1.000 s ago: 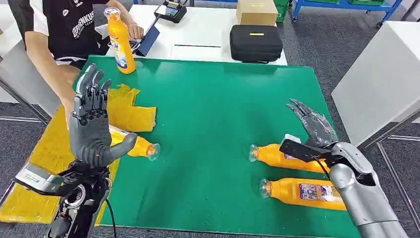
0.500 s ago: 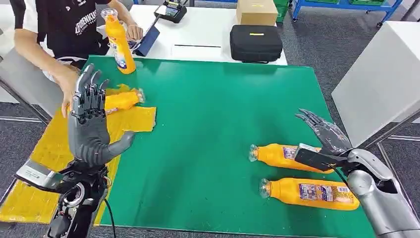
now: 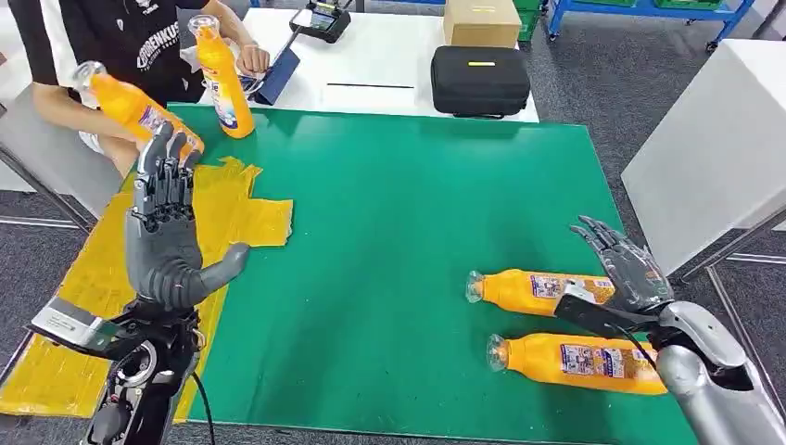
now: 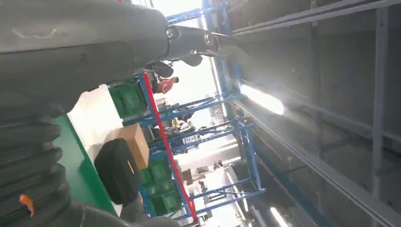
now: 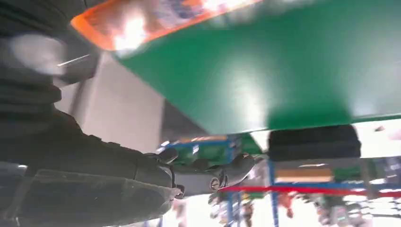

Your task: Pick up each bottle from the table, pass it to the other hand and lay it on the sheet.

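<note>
head view first: the right hand (image 3: 623,267) sits low at the near right of the green table (image 3: 408,204), fingers spread apart and holding nothing. right beside its palm lies one orange bottle (image 3: 538,290) on its side, cap pointing away from the hand toward the table's middle; whether the fingers actually touch it i can't tell. a second orange bottle (image 3: 575,361) lies just nearer than that one, next to the wrist, same orientation.

over on the other side the left hand (image 3: 167,241) is raised upright, palm turned inward, fingers straight up and thumb sticking out sideways, nothing in it either. the yellow sheet (image 3: 232,209) lies flat behind and beside that hand, along the table's left edge.

just past the left hand's fingertips a person (image 3: 111,46) in a dark shirt is holding a tilted bottle (image 3: 134,107) up off the table. a bit beyond that an upright bottle (image 3: 225,79) stands at the far left corner of the green surface, near the person's other hand.

farther back, well away from both hands, there's a white table (image 3: 389,65) with a black case (image 3: 478,81) and a cardboard box (image 3: 480,20) on it.

right wrist view is blurry but shows an orange bottle edge and the green surface close to the hand.
</note>
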`<state>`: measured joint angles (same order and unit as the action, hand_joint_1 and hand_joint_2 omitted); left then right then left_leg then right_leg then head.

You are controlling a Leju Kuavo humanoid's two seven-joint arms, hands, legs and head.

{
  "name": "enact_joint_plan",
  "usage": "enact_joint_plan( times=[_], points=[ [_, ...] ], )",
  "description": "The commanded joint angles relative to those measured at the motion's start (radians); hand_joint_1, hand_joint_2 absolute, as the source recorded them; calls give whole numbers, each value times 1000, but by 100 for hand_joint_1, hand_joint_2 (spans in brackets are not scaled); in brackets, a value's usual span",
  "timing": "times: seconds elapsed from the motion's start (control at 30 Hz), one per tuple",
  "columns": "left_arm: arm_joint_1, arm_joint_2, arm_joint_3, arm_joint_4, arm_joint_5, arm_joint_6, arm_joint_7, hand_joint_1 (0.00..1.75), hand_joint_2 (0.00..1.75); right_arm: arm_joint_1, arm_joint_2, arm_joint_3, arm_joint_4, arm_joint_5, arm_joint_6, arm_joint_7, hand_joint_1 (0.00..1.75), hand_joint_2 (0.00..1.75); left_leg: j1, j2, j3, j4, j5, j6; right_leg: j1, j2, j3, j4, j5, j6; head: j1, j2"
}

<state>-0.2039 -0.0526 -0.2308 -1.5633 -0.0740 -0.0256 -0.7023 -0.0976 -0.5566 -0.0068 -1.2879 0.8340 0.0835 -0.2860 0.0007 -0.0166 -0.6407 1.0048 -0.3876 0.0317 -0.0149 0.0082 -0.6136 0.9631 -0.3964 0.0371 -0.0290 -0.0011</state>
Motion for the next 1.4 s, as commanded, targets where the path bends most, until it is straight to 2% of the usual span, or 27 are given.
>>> enact_joint_plan(
  times=[0.03,0.2,0.33,0.43,0.67,0.77,0.87,0.97,1.4],
  points=[
    [-16,12,-3,53,-9,24,4,0,175,-35,136,-96,68,111,-63,112,0,175,0,2,5,-1,-2,-2,1,1,5,-2,-1,-2,0,0],
    [-18,11,-3,53,-13,27,4,0,175,-130,148,-104,244,127,-103,129,0,175,0,5,8,-2,-3,-2,0,3,7,-2,-2,-2,0,0],
    [-7,10,-3,45,-14,30,4,0,175,-119,160,-109,261,129,-118,128,0,175,1,3,5,-1,-1,-1,1,2,4,-2,0,-1,0,0],
    [-3,9,-2,49,-14,30,4,0,175,-114,165,-108,262,131,-118,129,0,175,0,3,9,-2,-3,-2,1,1,8,-2,-2,-2,0,0],
    [-1,6,-1,52,-13,29,4,0,175,-118,177,-102,272,143,-116,134,0,175,0,3,6,-1,-2,-1,0,2,5,-2,-1,-2,0,0],
    [-6,4,3,55,-12,25,4,0,175,-110,176,-94,264,141,-97,111,0,175,0,3,8,-1,-2,-2,0,2,6,-1,-2,-2,0,0],
    [-23,0,6,75,-10,10,4,0,175,-60,159,-71,205,65,-14,-35,0,175,0,2,6,-1,-2,-1,0,1,5,-1,-2,-2,0,0],
    [-37,-1,10,93,-9,3,4,0,175,-4,137,-48,107,76,7,-51,0,175,0,1,8,-1,-3,-2,0,-1,7,-1,-3,-2,0,0],
    [-37,-1,10,93,-9,3,4,0,175,-4,137,-48,107,76,7,-51,0,175,0,2,4,0,-1,-1,0,0,3,-1,-1,-1,0,0]
  ],
)
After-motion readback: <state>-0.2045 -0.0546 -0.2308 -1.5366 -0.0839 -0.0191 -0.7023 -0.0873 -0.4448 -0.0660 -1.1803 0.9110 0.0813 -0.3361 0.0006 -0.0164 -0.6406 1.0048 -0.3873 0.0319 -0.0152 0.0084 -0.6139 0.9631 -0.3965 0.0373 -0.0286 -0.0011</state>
